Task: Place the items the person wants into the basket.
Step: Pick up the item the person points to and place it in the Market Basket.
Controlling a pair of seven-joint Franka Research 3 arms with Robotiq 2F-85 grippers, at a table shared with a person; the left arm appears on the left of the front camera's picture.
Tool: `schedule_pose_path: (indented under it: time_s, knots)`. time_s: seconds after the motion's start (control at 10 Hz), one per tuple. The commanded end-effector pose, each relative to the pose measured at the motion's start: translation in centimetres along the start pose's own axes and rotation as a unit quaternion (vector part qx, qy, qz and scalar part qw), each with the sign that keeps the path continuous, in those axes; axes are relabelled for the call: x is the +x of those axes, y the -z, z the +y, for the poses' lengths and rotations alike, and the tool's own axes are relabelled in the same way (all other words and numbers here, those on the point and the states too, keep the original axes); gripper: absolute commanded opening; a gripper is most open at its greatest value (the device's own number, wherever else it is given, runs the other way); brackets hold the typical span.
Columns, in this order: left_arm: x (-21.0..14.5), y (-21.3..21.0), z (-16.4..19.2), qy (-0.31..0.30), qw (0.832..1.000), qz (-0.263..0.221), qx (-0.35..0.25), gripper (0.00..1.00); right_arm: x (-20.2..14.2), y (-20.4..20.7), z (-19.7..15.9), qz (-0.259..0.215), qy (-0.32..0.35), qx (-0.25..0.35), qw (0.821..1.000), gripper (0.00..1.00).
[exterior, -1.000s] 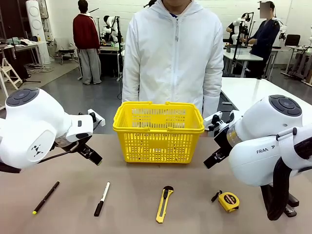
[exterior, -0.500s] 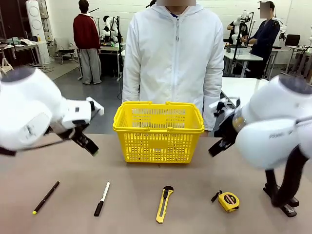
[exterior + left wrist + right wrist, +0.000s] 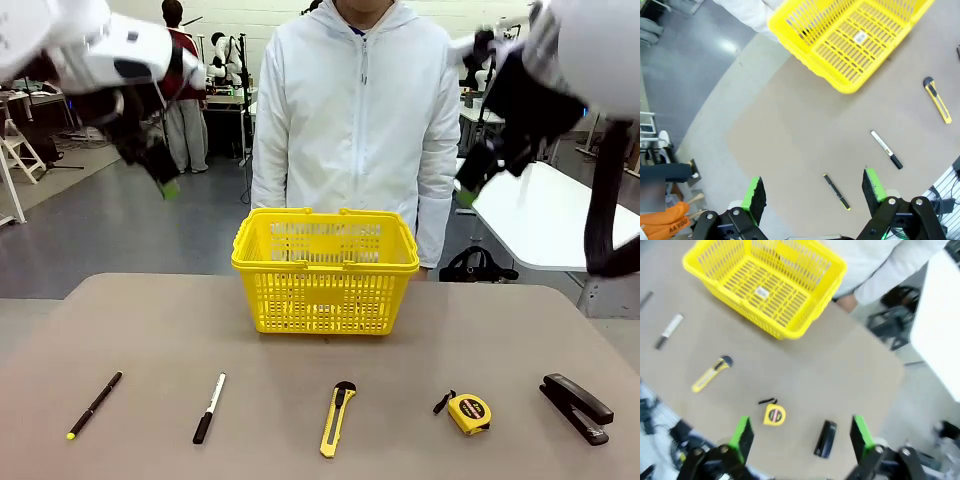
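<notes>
Jaws of the left gripper [image 3: 814, 189] stand spread wide and empty, and those of the right gripper [image 3: 801, 432] likewise. Both hang high above the brown table [image 3: 300, 360], probably so the wrist cameras take in the whole layout while the person in a white zip-up jacket [image 3: 355, 110] makes a choice. Along the near edge, well apart so each can be picked singly, lie a thin black pen with a yellow tip [image 3: 94, 405], a slim white-bodied marker with a black cap [image 3: 209, 408], a yellow-and-black utility knife [image 3: 337, 418], a yellow tape measure [image 3: 468, 412] and a black stapler [image 3: 577, 407]. The bright yellow plastic lattice basket [image 3: 325, 266] sits at the far side before the person, handles folded down, holding nothing but a small label on its floor.
</notes>
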State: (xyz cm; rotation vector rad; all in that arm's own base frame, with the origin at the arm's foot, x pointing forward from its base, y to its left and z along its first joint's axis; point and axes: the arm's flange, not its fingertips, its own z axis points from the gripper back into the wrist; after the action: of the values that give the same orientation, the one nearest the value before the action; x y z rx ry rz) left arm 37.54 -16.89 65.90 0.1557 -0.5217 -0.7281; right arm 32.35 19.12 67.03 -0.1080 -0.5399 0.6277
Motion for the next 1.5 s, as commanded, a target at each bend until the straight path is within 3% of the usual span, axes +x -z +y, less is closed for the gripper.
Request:
schedule_pose_path:
  time_s: [0.0,0.1,0.2,0.6,0.8,1.0,1.2,1.4]
  knots:
    - [1.0,-1.1,0.0,-0.013,0.999,0.01,0.04,1.0,1.0,-0.2,0.3,0.007,0.007,-0.029,1.0,1.0]
    - [0.0,0.0,0.0,0.0,1.0,0.0,0.0,1.0,0.3,0.4,0.2,0.007,0.009,-0.079,0.997,1.0]
    - [0.0,0.0,0.0,0.0,1.0,0.0,0.0,1.0,0.8,-1.5,0.4,-0.005,-0.001,-0.009,1.0,1.0]
    - [0.3,-0.1,-0.1,-0.002,1.0,0.01,0.008,1.0,1.0,-1.6,0.5,-0.004,-0.001,-0.026,1.0,1.0]
    - [-3.3,-3.7,5.8,-0.013,0.992,-0.016,-0.124,1.0,-4.6,-4.9,-4.8,-0.038,0.026,0.062,0.997,1.0]
    - [-7.9,-7.3,10.1,-0.057,0.978,-0.06,-0.193,1.0,-10.4,-8.6,-8.9,-0.08,0.084,0.114,0.987,1.0]
    - [-12.1,-9.8,12.5,-0.1,0.968,-0.107,-0.205,1.0,-14.7,-10.8,-11.4,-0.105,0.11,0.135,0.979,1.0]
    - [-16.0,-10.4,13.8,-0.141,0.958,-0.121,-0.218,1.0,-17.9,-11.6,-13.5,-0.126,0.13,0.151,0.972,1.0]
